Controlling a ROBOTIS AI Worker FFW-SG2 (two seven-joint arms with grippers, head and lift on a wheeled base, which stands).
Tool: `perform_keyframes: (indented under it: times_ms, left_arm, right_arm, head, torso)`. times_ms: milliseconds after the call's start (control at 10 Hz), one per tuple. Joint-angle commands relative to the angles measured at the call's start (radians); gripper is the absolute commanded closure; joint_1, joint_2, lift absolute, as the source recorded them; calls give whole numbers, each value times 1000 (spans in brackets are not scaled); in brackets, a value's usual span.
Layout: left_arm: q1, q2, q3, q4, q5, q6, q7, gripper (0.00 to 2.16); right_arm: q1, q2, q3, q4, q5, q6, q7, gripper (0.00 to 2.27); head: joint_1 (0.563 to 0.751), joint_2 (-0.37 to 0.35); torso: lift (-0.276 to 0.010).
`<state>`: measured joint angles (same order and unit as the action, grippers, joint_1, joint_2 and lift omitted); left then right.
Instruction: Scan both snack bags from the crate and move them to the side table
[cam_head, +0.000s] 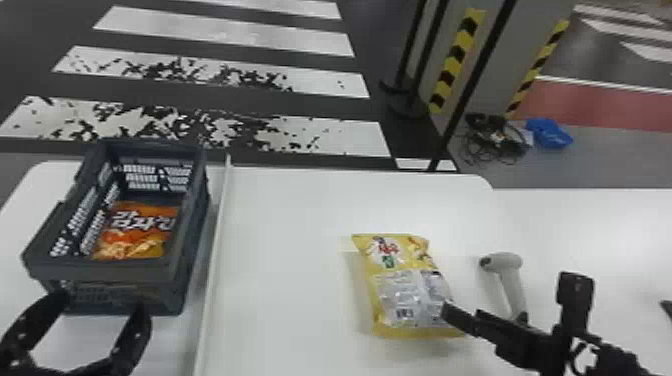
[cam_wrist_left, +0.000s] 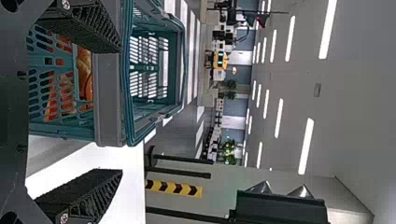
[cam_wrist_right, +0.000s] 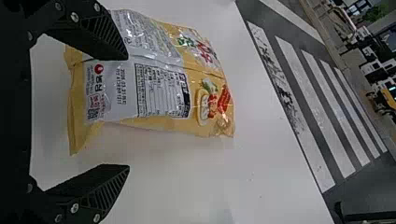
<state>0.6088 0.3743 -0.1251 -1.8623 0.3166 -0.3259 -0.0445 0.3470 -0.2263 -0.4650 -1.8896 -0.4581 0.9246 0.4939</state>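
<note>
In the head view, my left gripper (cam_head: 102, 306) is open at the near end of the grey crate (cam_head: 107, 269). The orange snack bag (cam_head: 142, 232) lies inside that crate. The left wrist view has the left gripper (cam_wrist_left: 121, 110) with its fingers apart beside the crate wall (cam_wrist_left: 109, 102). A yellow snack bag (cam_head: 407, 285), label side up, lies on the white table. My right gripper (cam_head: 510, 299) stands open at the bag's near right corner. In the right wrist view, one finger of the right gripper (cam_wrist_right: 128, 112) overlaps the yellow bag (cam_wrist_right: 159, 88); part of the bag shows between its fingers.
A white handheld scanner (cam_head: 507, 265) rests right of the yellow bag, just beyond the right gripper. A thin raised white edge (cam_head: 216, 250) runs between the crate and the yellow bag's table (cam_head: 290, 250). Another white surface (cam_head: 610, 230) extends at the right.
</note>
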Motion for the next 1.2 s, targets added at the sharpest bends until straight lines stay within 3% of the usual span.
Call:
perform_keyframes:
  times_ms: [0,200,300,400,500,600,1100]
  left_arm:
    - [-1,0,-1,0,-1,0,0,80]
    - [-1,0,-1,0,1,0,0,80]
    - [-1,0,-1,2,-1,3,2,80]
    - [0,0,-1,2,-1,3,3,80]
    - [-1,0,-1,2,-1,3,3,80]
    - [-1,-2,-1,2,-1,3,3,80]
    - [2,-2,-1,-3,1,0,3,80]
  right_arm:
    - [-26,-5,14,44,1,7,12,181]
    - [-62,-16,36,115,7,7,20,265]
    - [-65,-18,36,124,19,7,43,883]
    - [-65,-18,36,121,30,17,43,1767]
    - [-62,-18,26,112,30,26,43,2132]
    - [-56,-18,17,98,29,29,43,2253]
    - [1,5,-80,-95,-39,50,63,2253]
  head:
    - [695,-211]
    - [695,-199]
    - [695,-196]
    - [695,-194]
    - [695,-194]
    - [695,-198]
    - [695,-209]
  torso:
    - [-99]
    - [-99]
    - [-99]
    - [-99]
    - [-99]
    - [-99]
    - [-99]
